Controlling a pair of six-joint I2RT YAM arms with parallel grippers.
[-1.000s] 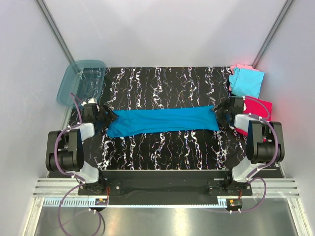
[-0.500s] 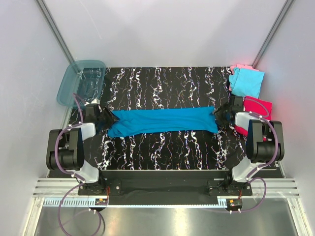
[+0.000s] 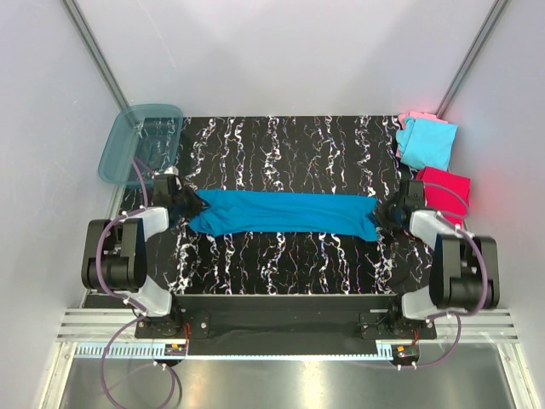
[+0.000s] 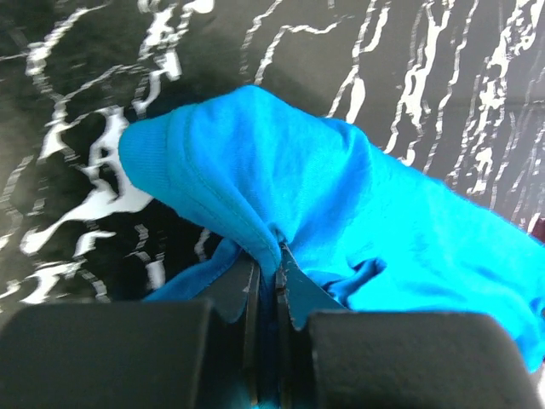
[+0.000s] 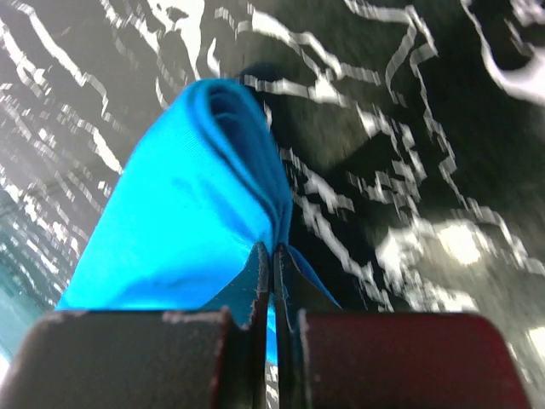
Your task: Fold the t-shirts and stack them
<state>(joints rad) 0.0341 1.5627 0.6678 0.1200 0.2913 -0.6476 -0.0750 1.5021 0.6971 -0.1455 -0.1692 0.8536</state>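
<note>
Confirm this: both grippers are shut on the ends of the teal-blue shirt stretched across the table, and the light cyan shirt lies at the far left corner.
Wrong corner. The top external view shows the light cyan shirt at the far right corner. The rest holds: the left gripper and right gripper are shut on the ends of the teal-blue shirt stretched across the table.

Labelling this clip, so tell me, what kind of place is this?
Probably a robotics lab test cell, not a home: white panel walls box in a black marbled table, and a left arm and right arm, bolted at its near edge, hold a teal-blue t-shirt.
</note>
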